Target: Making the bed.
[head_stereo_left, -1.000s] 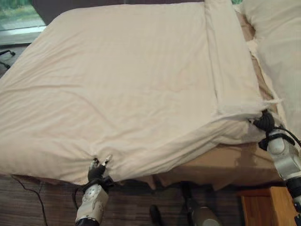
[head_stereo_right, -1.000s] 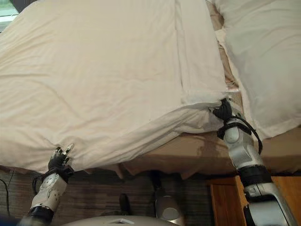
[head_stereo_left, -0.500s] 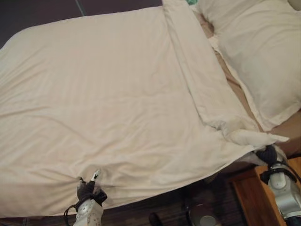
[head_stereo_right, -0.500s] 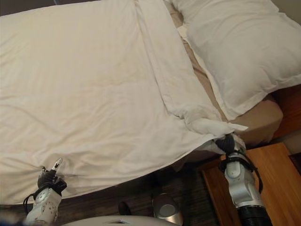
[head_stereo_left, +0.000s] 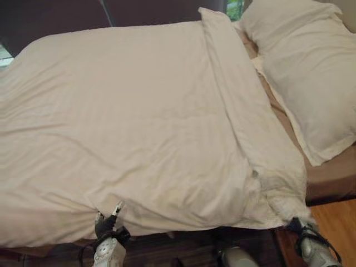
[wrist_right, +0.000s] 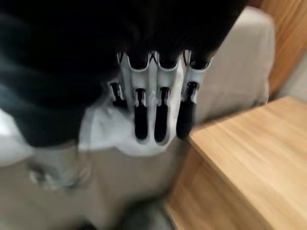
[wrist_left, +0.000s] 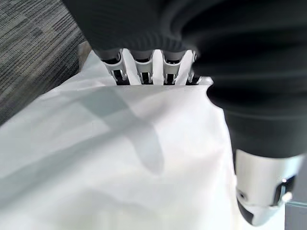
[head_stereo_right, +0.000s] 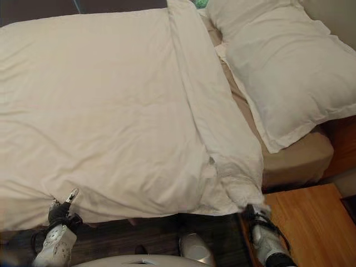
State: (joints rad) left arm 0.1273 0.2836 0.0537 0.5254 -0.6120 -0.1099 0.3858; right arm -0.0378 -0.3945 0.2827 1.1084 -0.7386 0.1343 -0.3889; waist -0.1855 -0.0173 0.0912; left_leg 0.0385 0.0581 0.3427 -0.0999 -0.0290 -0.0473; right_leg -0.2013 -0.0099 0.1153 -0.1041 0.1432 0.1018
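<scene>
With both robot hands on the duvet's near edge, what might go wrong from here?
The right robot hand is letting go of the duvet corner, hanging off the mattress beside the wooden nightstand; it could slip free. Bunched fabric near the left robot hand may stay creased. Pulling further might uncover the far side.

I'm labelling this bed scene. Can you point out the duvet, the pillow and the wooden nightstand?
duvet [head_stereo_right: 105, 105]: right eye view, middle of its flat top.
pillow [head_stereo_right: 278, 67]: right eye view, centre of its upper face.
wooden nightstand [head_stereo_right: 308, 222]: right eye view, bare top surface.
</scene>
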